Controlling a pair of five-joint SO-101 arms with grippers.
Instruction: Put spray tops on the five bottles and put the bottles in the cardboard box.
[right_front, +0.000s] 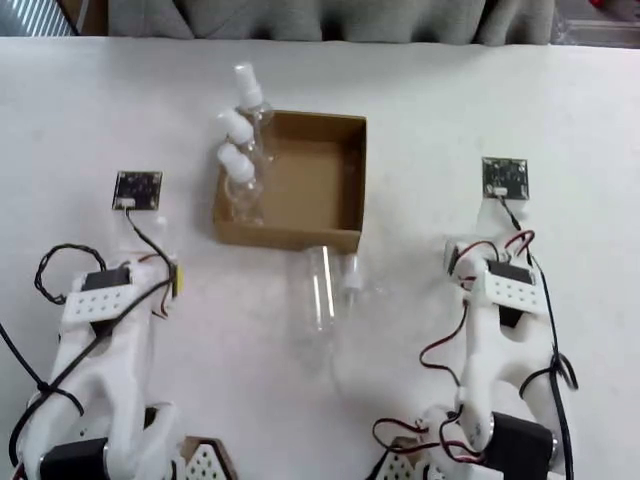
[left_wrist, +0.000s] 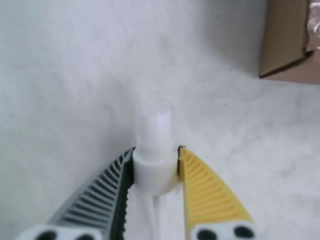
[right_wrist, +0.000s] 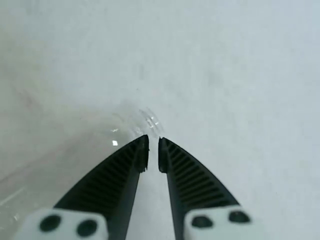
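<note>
While my left gripper (left_wrist: 155, 150) pinches a white plastic spray top (left_wrist: 155, 172) by its collar, just over the surface (left_wrist: 60, 75), the right gripper (right_wrist: 153, 150) sits low, pressed almost together on nothing. The left wrist cam gives ribbed grey and yellow fingers (left_wrist: 205, 190). The high cam adds the cardboard box (right_front: 340, 140), three capped bottles (right_front: 250, 190) leaning at the wall nearest the left arm, and a clear bottle (right_front: 320, 290) lying flat on the arms' side.

The gripper (right_wrist: 153, 150) pointed out over the white counter (right_wrist: 225, 60). Its two black ribbed fingers (right_wrist: 120, 175) were drawn almost together, with a thin slit left between their tips. A clear bottle (right_wrist: 131, 124) lay on the counter, its faint body running alongside one finger and its glinting mouth just beyond the tips.
</note>
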